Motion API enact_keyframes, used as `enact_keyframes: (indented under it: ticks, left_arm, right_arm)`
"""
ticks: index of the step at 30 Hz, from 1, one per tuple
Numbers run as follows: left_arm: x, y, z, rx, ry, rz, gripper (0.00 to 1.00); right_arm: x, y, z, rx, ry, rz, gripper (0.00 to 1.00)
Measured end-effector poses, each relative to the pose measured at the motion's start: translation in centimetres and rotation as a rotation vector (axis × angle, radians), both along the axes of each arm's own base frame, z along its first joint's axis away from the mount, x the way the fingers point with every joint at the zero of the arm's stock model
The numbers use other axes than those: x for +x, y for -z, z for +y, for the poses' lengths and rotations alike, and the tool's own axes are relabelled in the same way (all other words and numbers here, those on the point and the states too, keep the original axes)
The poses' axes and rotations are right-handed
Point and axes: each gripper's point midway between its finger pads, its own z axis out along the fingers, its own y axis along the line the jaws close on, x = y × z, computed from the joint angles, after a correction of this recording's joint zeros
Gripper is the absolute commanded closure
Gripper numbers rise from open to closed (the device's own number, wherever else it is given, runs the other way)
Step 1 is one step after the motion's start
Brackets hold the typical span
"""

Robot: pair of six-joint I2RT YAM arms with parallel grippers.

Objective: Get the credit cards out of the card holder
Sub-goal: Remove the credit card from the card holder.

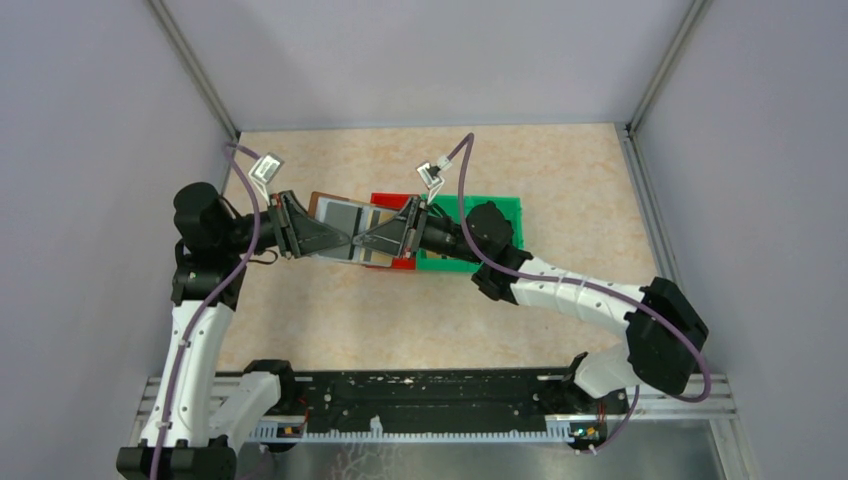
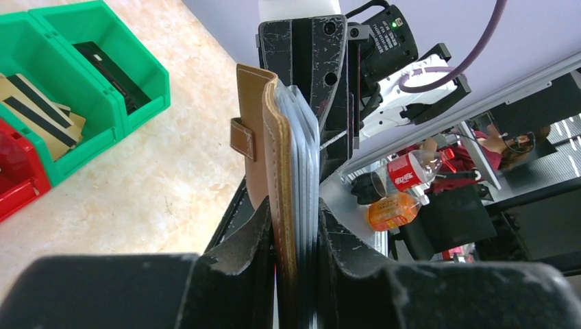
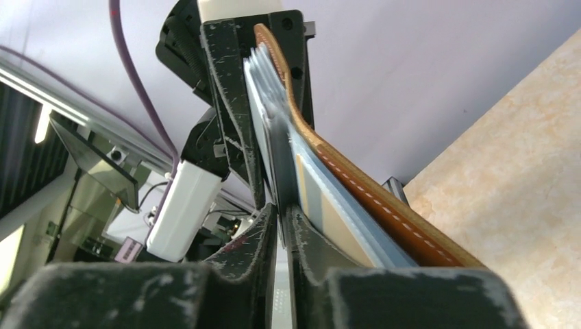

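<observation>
L tool: tight on holder, R tool: tight on thin grey card

brown card holder, green bin, red bin

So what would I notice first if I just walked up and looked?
The left arm and right arm meet over the middle of the table, holding a brown card holder up between them. The left jaws clamp one end; the right jaws pinch a thin grey card at the other. Close by sit a red bin and a green bin.
</observation>
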Motion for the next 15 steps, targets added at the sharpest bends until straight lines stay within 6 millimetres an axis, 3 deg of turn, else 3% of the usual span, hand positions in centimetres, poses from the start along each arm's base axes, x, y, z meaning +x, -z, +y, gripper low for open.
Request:
enact_keyframes:
  ticks: [4,9,15]
  left_arm:
    - [0.18,0.14,0.06,0.004,-0.009,-0.005,0.83]
    - [0.32,0.22,0.11,0.006,-0.017,-0.006,0.74]
    - [0.31,0.54,0.01,0.006,-0.006,0.024,0.74]
  right_arm:
    - [0.31,0.31,0.13,-0.006,0.011,0.020,1.00]
    - [0.52,0.44,0.14,-0.006,0.024,0.030,1.00]
    - [0.66,0.92,-0.23,0.002,0.058,0.037,1.00]
